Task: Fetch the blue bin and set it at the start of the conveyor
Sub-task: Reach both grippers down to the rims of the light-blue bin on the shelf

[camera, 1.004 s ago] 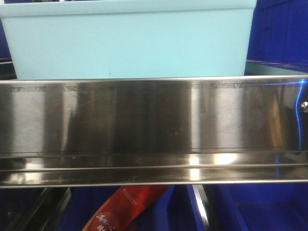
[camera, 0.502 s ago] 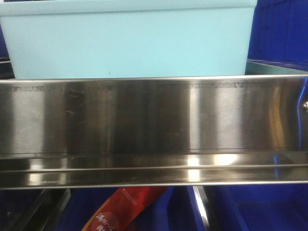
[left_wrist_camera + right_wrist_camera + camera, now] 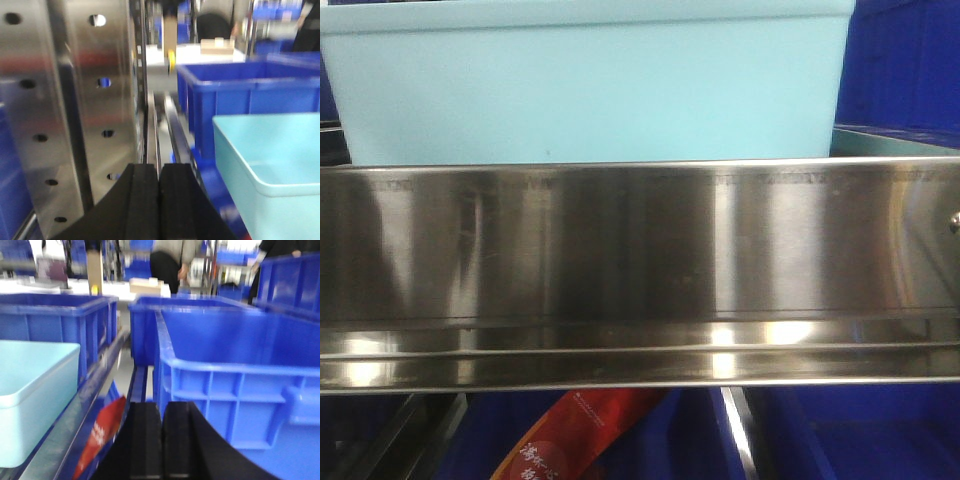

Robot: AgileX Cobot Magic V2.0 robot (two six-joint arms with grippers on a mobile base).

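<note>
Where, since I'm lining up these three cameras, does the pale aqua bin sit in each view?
Front view: the pale aqua bin fills the top, behind the steel rail.
Left wrist view: bin at lower right, beside the left claw.
Right wrist view: bin at lower left, beside the right claw.
Shared landmark: dark blue crates border it in all three.

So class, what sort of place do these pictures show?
Likely a warehouse or factory storage area: rows of dark blue crates, a stainless-steel rail, and a pale blue bin behind it.
</note>
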